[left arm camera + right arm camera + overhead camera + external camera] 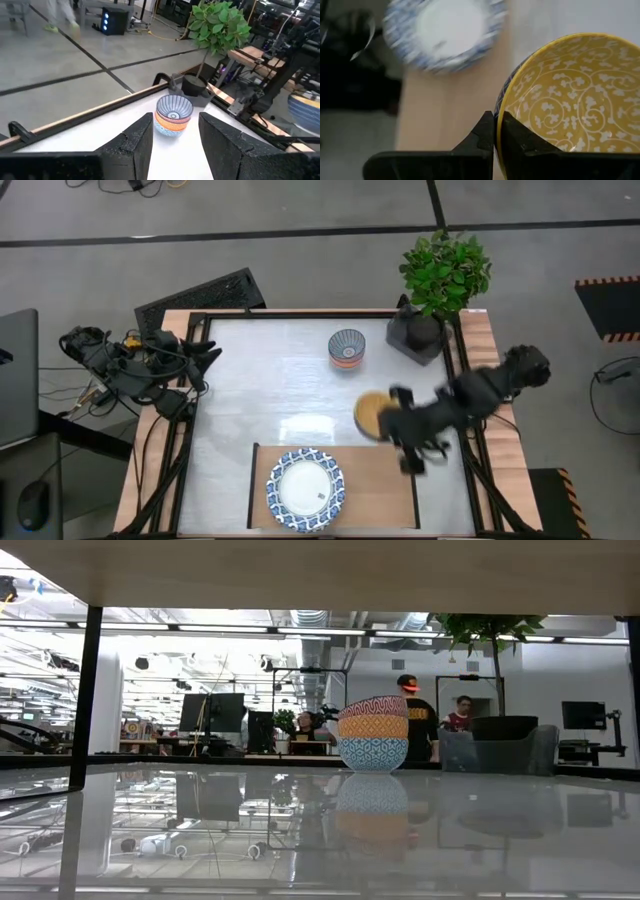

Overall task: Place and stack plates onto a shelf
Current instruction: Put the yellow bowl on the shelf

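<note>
Above the table just beyond the shelf's (375,480) back edge, the right gripper (385,420) has its fingers pinched on the rim of a yellow-patterned bowl (570,95), while the blue-rimmed plates (305,490) sit stacked on the shelf's left half. The step goes best if the pinch stays firm and the bowl travels level over the bare wood beside the plates, lowering gently without clipping their rim. The left gripper (175,142) waits at the table's far left, fingers spread and empty, facing a stack of striped bowls (174,115).

shelf (380,480) right half lies bare beside the plates (305,489); striped bowls (347,348) and plant (440,280) crowd the far side.
</note>
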### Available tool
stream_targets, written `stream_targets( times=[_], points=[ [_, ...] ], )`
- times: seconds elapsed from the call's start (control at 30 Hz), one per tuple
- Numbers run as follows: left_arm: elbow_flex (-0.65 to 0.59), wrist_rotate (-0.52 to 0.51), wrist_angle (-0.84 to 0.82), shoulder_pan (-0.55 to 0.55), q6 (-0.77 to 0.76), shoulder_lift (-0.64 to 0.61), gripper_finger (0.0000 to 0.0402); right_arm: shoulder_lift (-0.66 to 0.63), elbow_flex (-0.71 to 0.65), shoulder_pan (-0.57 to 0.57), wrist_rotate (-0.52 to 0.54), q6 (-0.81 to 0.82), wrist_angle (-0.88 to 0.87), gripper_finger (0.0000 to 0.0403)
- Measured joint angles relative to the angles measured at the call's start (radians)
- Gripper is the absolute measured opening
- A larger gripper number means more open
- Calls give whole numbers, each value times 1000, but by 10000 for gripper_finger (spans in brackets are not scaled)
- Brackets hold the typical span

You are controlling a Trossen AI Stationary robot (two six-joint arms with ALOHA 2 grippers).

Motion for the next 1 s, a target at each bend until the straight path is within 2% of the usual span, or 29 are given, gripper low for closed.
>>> stream_targets(
  times=[0.13,0.27,0.53,0.77,0.87,1.0],
  points=[
    [0,22,-4,0,-18,0,143,56,0,149,1,-53,0,34],
    [0,42,-8,0,-41,0,143,133,-1,224,1,-78,3,34],
    [0,105,-56,0,-136,0,143,250,-2,268,12,-42,10,34],
    [0,114,-66,0,-151,0,143,267,-2,319,74,4,16,34],
    [0,114,-65,0,-154,0,143,267,-2,323,129,2,32,34],
    [0,114,-64,0,-179,0,143,267,-2,319,144,3,71,34]
  ],
)
